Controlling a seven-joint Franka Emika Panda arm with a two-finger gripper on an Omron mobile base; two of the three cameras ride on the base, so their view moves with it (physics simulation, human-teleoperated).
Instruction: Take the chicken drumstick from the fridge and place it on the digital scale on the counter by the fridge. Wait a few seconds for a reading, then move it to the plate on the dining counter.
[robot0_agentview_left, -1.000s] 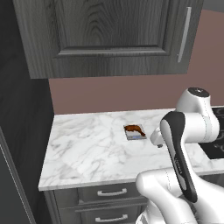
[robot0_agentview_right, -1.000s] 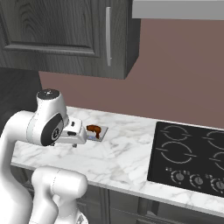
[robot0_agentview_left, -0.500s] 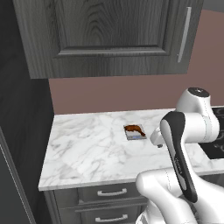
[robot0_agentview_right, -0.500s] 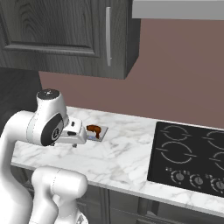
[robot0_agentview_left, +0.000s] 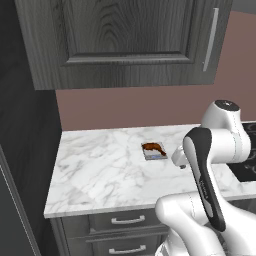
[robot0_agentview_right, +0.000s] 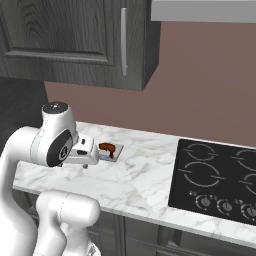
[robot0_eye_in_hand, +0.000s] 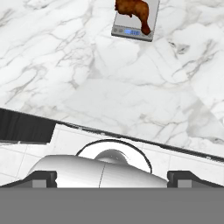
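Your two-finger gripper (robot0_eye_in_hand: 112, 178) hangs empty with its dark tips spread as wide as they go, pulled back over the near edge of the white grey-veined marble counter (robot0_agentview_left: 100, 170), and the small dark reddish-brown roasted chicken drumstick (robot0_eye_in_hand: 133, 12) lies well ahead of it, resting on the flat grey square digital scale (robot0_eye_in_hand: 132, 31) whose darker front strip shows a blue lit readout. So you look to be in the waiting step; hold off and let the reading settle, nothing touching the scale. For the pick-up that seems to come next, bring the hand forward and down over the drumstick, turn the tips to straddle it across its width, and close on the thick meaty end, not the thin bone end that points towards the readout. The drumstick is lumpy and tapered, probably slippery, so grip near its middle bulk. The scale is a thin, light slab on smooth polished stone; it could slide if you nudge it, so come straight down and lift straight up. Dark wood-grain cabinets (robot0_agentview_left: 125, 45) hang above the counter; keep the lift low.
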